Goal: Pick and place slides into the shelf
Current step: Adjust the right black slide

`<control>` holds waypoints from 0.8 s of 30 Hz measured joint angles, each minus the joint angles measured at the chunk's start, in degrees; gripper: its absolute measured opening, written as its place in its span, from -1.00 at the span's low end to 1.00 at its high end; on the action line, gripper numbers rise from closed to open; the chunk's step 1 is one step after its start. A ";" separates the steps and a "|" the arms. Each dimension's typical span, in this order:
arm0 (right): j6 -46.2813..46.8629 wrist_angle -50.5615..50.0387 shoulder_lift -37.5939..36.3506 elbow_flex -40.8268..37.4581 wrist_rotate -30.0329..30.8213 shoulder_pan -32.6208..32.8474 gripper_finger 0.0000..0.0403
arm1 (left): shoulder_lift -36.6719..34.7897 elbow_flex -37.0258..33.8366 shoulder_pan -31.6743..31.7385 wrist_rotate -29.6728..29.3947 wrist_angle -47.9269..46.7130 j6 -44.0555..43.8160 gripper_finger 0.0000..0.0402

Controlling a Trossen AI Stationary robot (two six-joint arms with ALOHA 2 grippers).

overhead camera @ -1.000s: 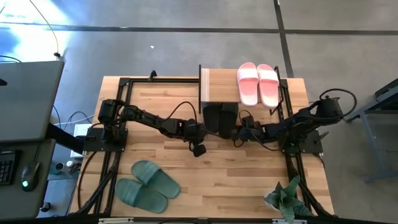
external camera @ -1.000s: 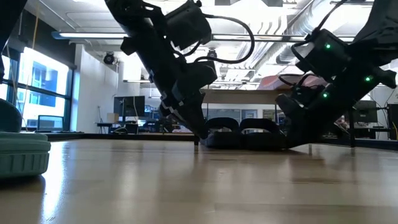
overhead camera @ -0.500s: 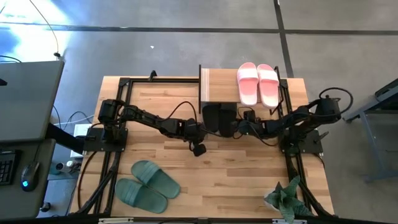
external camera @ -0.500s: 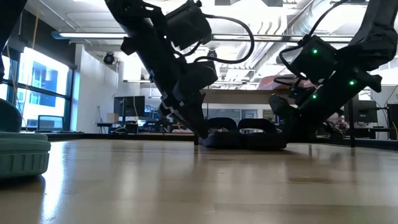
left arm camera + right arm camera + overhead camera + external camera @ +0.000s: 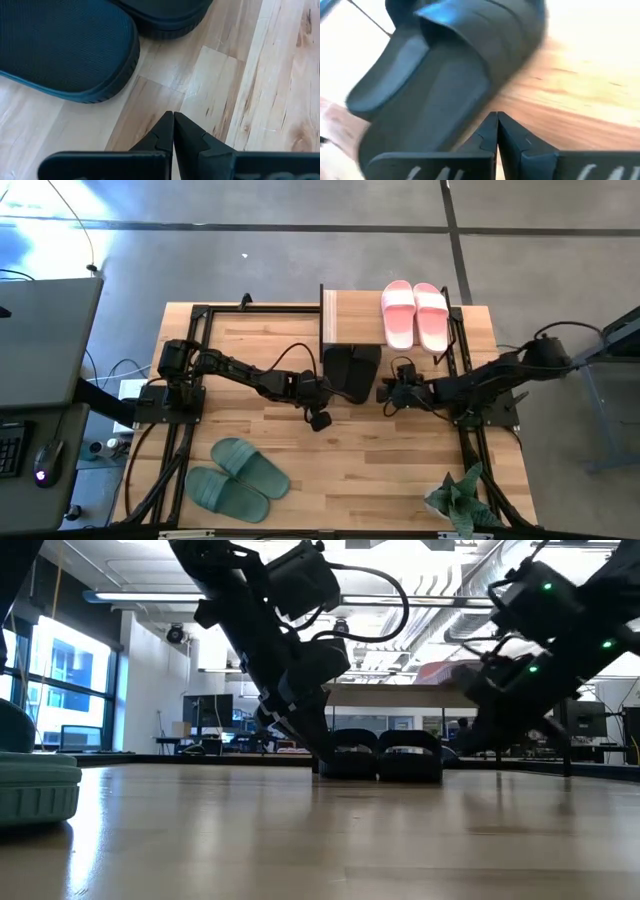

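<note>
Where the high view looks straight down on the table (image 5: pixel 400 470), the pink slides (image 5: pixel 416 315) lie side by side on top of the shelf (image 5: pixel 350 320), on its right half, while the black slides (image 5: pixel 353 372) sit on the table at the shelf's near edge, partly under it. The dark green slides (image 5: pixel 235 478) lie together near the table's front left corner, well apart from everything else. The left pincer (image 5: pixel 320 392) rests just left of the black pair, its arm reaching in from the table's left side. The right pincer (image 5: pixel 385 393) is just right of that pair, close beside it but not touching. A potted plant (image 5: pixel 458 500) stands at the front right corner.

From the low view, the black slides (image 5: pixel 380 752) stand side by side under the shelf's plank (image 5: pixel 400 697), straps arched. The left arm comes down to the edge of the nearer-left slide; the right arm hangs lifted off to the other side. One green slide (image 5: pixel 35 790) shows at the picture's edge.

In the left wrist view, the left pincer (image 5: pixel 173 131) is clenched — tips pressed together, nothing between them — hovering over bare wood with the black slides' (image 5: pixel 65 47) rounded ends just ahead.

In the right wrist view, the right pincer (image 5: pixel 497 134) is likewise clenched on nothing, and a black slide (image 5: pixel 445 80) lies ahead of it — blurred.
</note>
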 joint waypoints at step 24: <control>-16.87 7.44 10.40 9.44 -11.22 9.42 -1.00 | 0.02 0.00 0.02 -0.22 0.31 1.80 -1.00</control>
